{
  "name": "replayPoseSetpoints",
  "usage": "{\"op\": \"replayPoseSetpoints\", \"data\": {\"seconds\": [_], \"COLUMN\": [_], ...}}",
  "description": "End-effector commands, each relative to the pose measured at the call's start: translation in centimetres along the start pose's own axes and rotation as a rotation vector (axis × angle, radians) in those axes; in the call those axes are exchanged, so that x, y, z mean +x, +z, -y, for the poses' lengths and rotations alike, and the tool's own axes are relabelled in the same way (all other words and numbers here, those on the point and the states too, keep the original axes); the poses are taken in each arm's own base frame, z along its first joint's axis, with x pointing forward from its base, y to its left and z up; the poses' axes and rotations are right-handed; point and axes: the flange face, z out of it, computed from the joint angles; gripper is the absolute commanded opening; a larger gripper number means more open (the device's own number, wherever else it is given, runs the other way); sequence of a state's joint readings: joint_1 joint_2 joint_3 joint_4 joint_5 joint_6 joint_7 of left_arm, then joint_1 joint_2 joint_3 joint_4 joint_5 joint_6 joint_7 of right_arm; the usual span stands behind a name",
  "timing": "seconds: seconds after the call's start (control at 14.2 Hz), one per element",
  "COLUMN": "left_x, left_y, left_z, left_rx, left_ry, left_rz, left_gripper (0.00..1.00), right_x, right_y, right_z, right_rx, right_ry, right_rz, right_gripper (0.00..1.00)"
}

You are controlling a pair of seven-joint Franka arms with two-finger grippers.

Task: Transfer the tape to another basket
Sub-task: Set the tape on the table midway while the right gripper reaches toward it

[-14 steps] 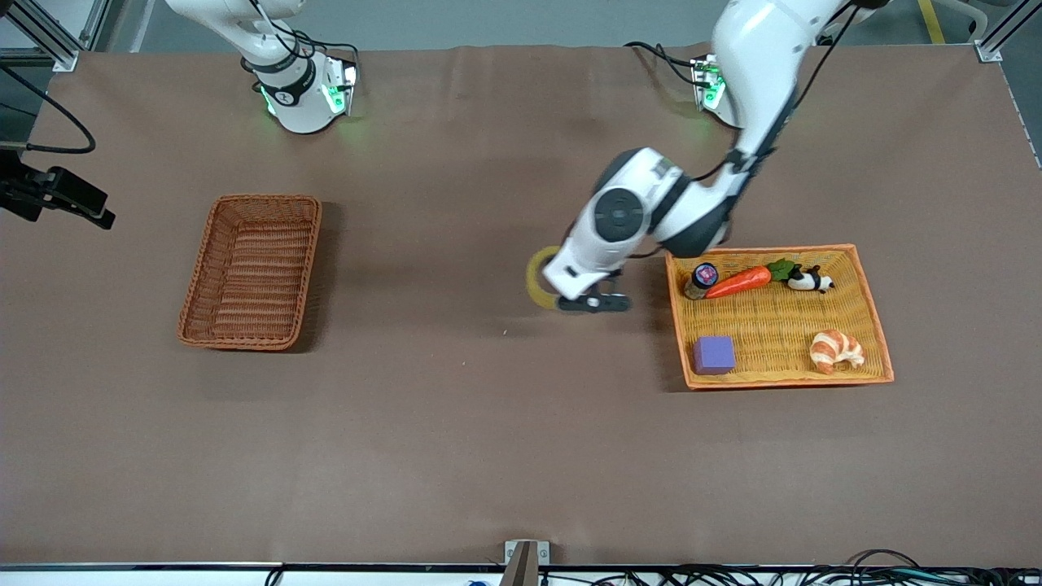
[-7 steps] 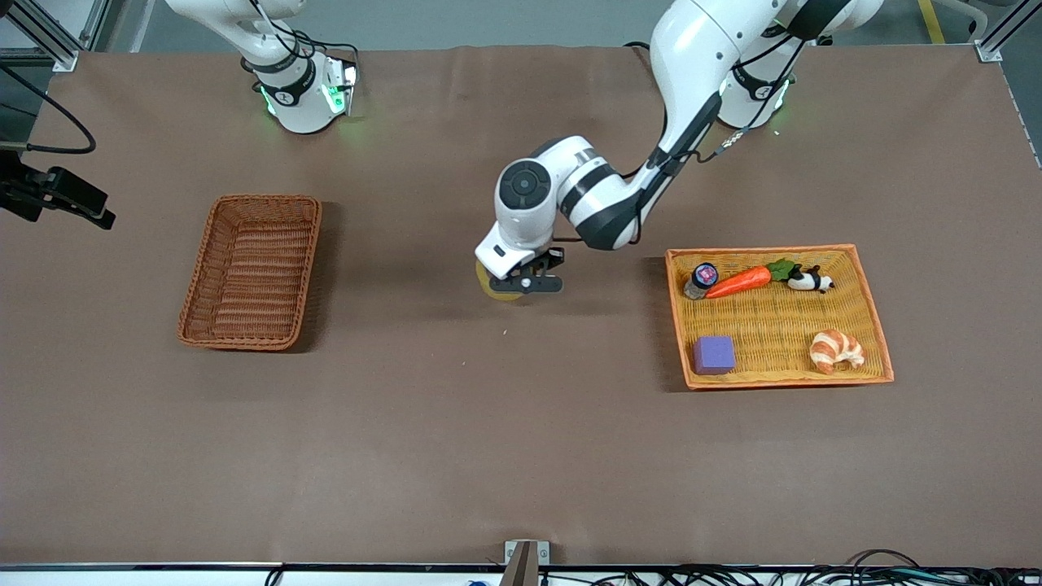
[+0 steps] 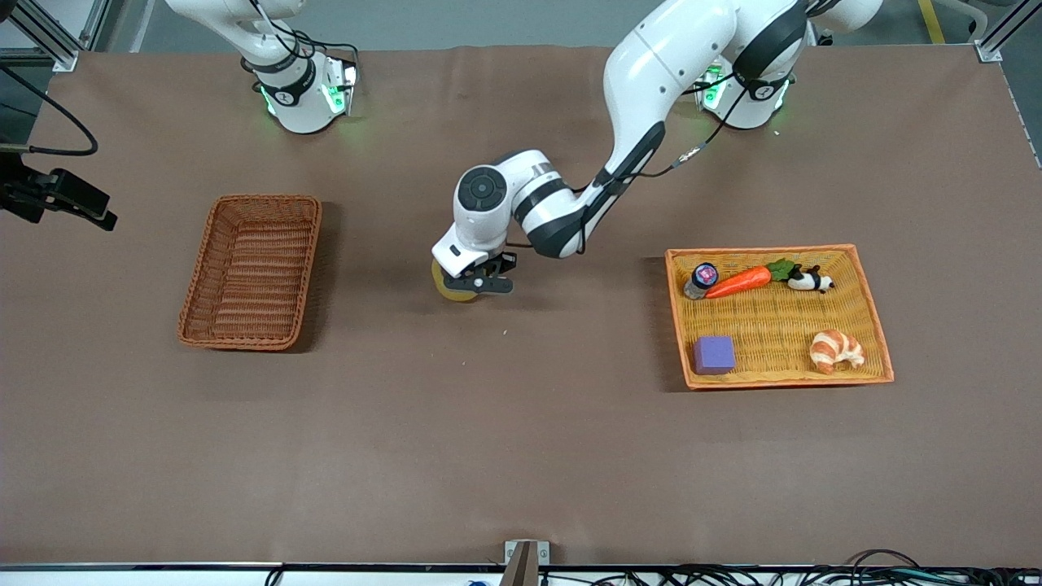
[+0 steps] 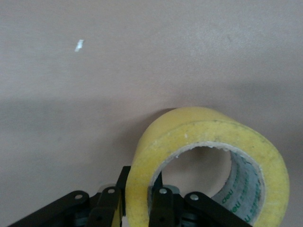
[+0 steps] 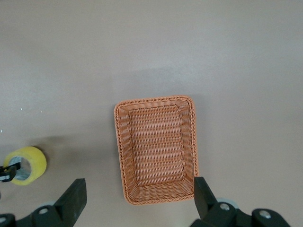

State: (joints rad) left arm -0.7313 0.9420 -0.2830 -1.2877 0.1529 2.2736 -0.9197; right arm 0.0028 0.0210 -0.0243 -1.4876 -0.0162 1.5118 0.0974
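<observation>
Broadly, the brown tabletop (image 3: 521,423) carries an orange tray (image 3: 871,309) toward the left arm's end and the darker basket (image 3: 251,271) toward the right arm's end. Over the bare stretch between them, the left gripper (image 3: 472,285) has its jaws clamped on the tape (image 4: 208,156). High over the basket, the right gripper (image 5: 137,201) waits, jaws spread wide.

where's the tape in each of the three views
Front view: the tape hangs in the left gripper over bare table, between the two baskets.
Left wrist view: the tape sits large at the lower right, pinched through its wall.
Right wrist view: the tape shows small at the edge.
Shared landmark: the brown basket, in the front and right wrist views.
</observation>
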Motion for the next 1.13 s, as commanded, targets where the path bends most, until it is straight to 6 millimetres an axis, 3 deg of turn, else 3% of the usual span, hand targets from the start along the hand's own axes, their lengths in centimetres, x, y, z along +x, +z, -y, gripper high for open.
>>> {"op": "replayPoseSetpoints", "data": {"seconds": [0.0,0.07,0.14,0.28,0.49,0.71,0.92,1.06], "left_x": [1.7,1.7,2.2,2.9,4.3,7.1,9.0,9.2], "left_y": [-1.2,-1.6,-3.3,-6.4,-13.1,-20.1,-25.8,-29.4], "left_z": [0.0,0.1,0.2,1.6,4.8,11.7,18.5,22.5], "left_rx": [-0.010,-0.008,-0.015,0.028,0.064,0.069,0.080,0.106], "left_ry": [0.016,0.011,0.006,-0.011,-0.039,-0.092,-0.110,-0.103], "left_rz": [-0.035,-0.033,-0.047,-0.028,-0.049,-0.114,-0.167,-0.183], "left_gripper": [0.60,0.93,1.00,1.00,1.00,1.00,1.00,1.00], "right_x": [-0.1,0.1,0.1,0.2,1.0,1.2,-1.8,-4.1], "right_y": [-0.1,0.2,0.3,0.7,3.5,8.6,15.1,19.4], "right_z": [0.2,0.3,0.3,1.2,6.9,15.0,23.0,27.1], "right_rx": [0.020,0.019,0.019,0.021,0.023,0.036,0.056,0.069], "right_ry": [-0.010,-0.011,-0.011,-0.027,-0.108,-0.132,-0.136,-0.153], "right_rz": [-0.003,0.002,0.003,0.011,0.044,0.048,0.039,0.046], "right_gripper": [1.00,1.00,1.00,1.00,1.00,1.00,1.00,1.00]}}
